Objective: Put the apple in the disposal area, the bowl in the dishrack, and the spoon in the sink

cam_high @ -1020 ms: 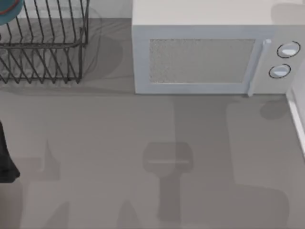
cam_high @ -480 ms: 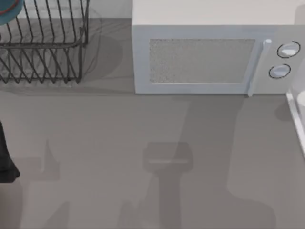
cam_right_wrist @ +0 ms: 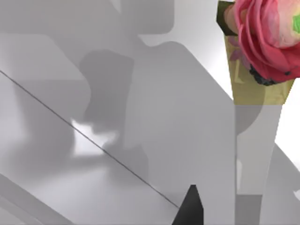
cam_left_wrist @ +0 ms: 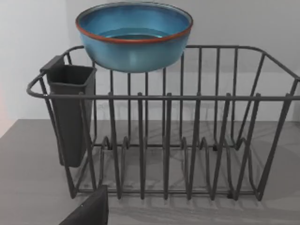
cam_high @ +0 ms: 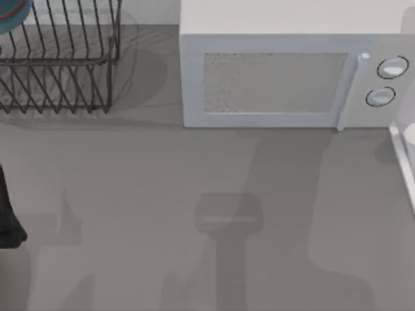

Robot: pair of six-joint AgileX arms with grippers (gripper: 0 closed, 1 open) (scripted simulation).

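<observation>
Grey table [cam_high: 130,194] holds dishrack [cam_left_wrist: 187,140], bowl [cam_left_wrist: 134,35] atop.

No writing, brand, number or sign can be read anywhere — the microwave [cam_high: 285,71] carries two round knobs [cam_high: 386,81] at the right end of its front, both without legible markings. The bowl [cam_left_wrist: 134,33] above the dishrack [cam_left_wrist: 164,140] is plain glaze — no label on it or on the rack's dark holder [cam_left_wrist: 69,112].
</observation>
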